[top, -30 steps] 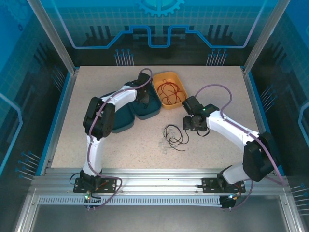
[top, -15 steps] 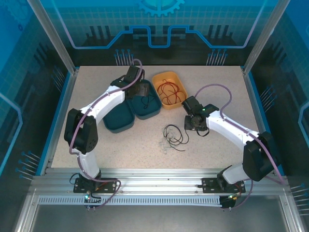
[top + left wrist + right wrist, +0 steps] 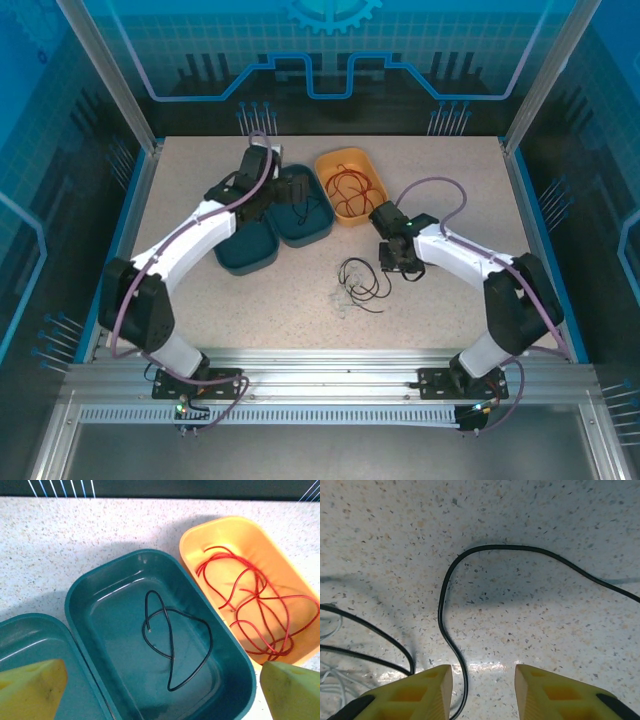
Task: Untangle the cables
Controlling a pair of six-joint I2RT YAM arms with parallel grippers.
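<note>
Left gripper [image 3: 160,692] hangs over the middle teal tray [image 3: 80,597], jaws spread wide and holding nothing. Below them a short black cable [image 3: 172,647] lies looped on the tray floor, and the red cable [image 3: 255,607] sits coiled in the orange tray [image 3: 197,535] just beside it. Over on the table [image 3: 450,170], the right gripper [image 3: 482,690] is low over the loose black cable [image 3: 442,600], jaws parted with that strand running between the fingers [image 3: 415,692], unpinched — the whitish cable [image 3: 329,677] lies tangled close by.
</note>
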